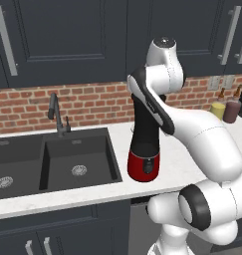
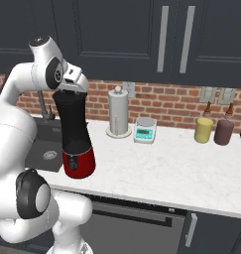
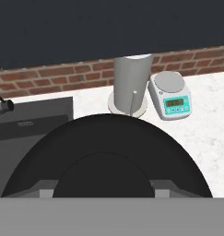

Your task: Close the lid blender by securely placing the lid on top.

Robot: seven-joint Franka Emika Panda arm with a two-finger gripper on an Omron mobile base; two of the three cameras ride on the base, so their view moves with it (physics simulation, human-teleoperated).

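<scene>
The blender (image 2: pixel 75 134) stands on the white counter beside the sink, its black jar rising from a glossy red base (image 1: pixel 144 167); my arm hides part of the jar in the left base view. The lid (image 3: pixel 109 152), a wide black disc with a raised central knob (image 3: pixel 104 177), lies level at the jar's rim, right under my hand. My gripper (image 2: pixel 71 92) points down at a forward slant over the top of the jar. In the hand view the gripper (image 3: pixel 104 190) has one fingertip (image 3: pixel 44 189) against each side of the knob, shut on it.
A steel paper towel holder (image 2: pixel 118 116) and a white scale (image 2: pixel 145 130) stand behind the blender by the brick wall. Yellow (image 2: pixel 204 130) and maroon (image 2: pixel 223 131) bottles sit far right. A dark double sink (image 1: pixel 48 159) with a faucet (image 1: pixel 55 112) lies to the left.
</scene>
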